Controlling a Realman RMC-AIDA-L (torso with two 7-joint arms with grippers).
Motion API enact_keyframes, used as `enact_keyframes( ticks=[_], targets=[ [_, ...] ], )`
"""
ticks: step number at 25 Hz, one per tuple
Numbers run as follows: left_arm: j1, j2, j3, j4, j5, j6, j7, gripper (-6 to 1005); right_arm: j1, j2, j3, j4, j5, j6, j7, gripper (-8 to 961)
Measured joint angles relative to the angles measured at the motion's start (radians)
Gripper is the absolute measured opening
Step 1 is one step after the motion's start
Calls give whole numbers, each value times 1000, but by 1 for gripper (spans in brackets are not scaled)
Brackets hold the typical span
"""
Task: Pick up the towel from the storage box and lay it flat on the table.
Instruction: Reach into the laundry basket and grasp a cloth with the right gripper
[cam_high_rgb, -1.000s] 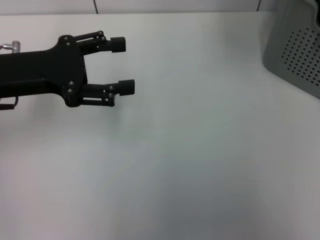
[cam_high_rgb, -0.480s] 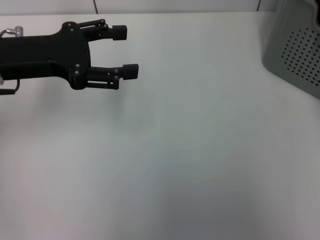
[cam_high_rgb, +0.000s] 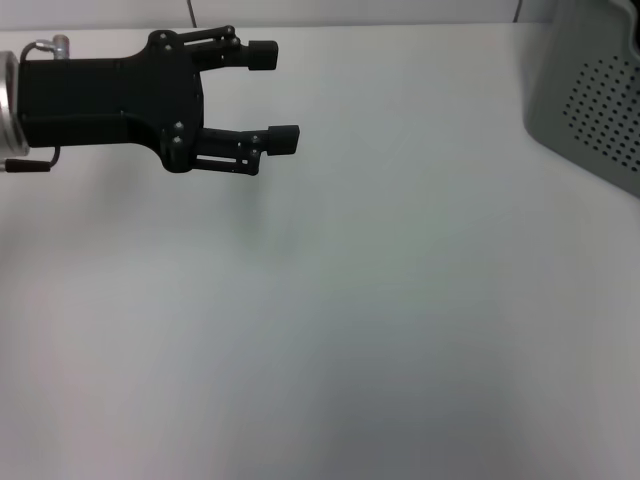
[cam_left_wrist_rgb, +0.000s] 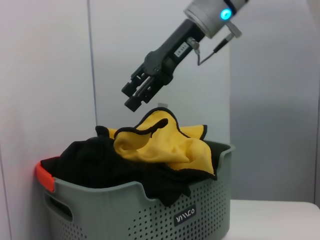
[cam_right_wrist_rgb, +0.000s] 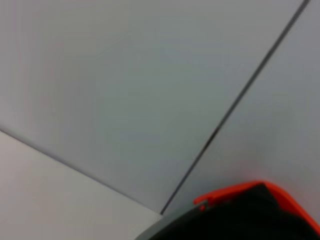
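The yellow-orange towel (cam_left_wrist_rgb: 160, 145) with black edging lies crumpled on top of the heap in the grey storage box (cam_left_wrist_rgb: 150, 210). In the left wrist view my right gripper (cam_left_wrist_rgb: 134, 97) hangs just above the towel, pointing down at it and apart from it. In the head view only a perforated corner of the storage box (cam_high_rgb: 590, 90) shows at the far right, and the towel is hidden. My left gripper (cam_high_rgb: 275, 97) hovers open and empty over the far left of the white table (cam_high_rgb: 350, 320), well away from the box.
A black cloth (cam_left_wrist_rgb: 90, 165) fills the box under and beside the towel. An orange piece (cam_left_wrist_rgb: 44, 175) sits on one corner of the box rim, also visible as the orange piece (cam_right_wrist_rgb: 235, 192) in the right wrist view. A white wall stands behind the box.
My left gripper has moved to the right and toward the table's far edge, staying open. The box has not moved.
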Motion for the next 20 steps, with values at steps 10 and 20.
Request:
enact_keyframes(
  ticks=[10,20],
  targets=[
    [5,17,3,-52,0,-10,70,874,-26,4,-1,17,-15,-65,26,673],
    [22,2,-3,-68,-10,-10,60,874,-160,-58,4,-107,-17,-103,26,673]
  ],
)
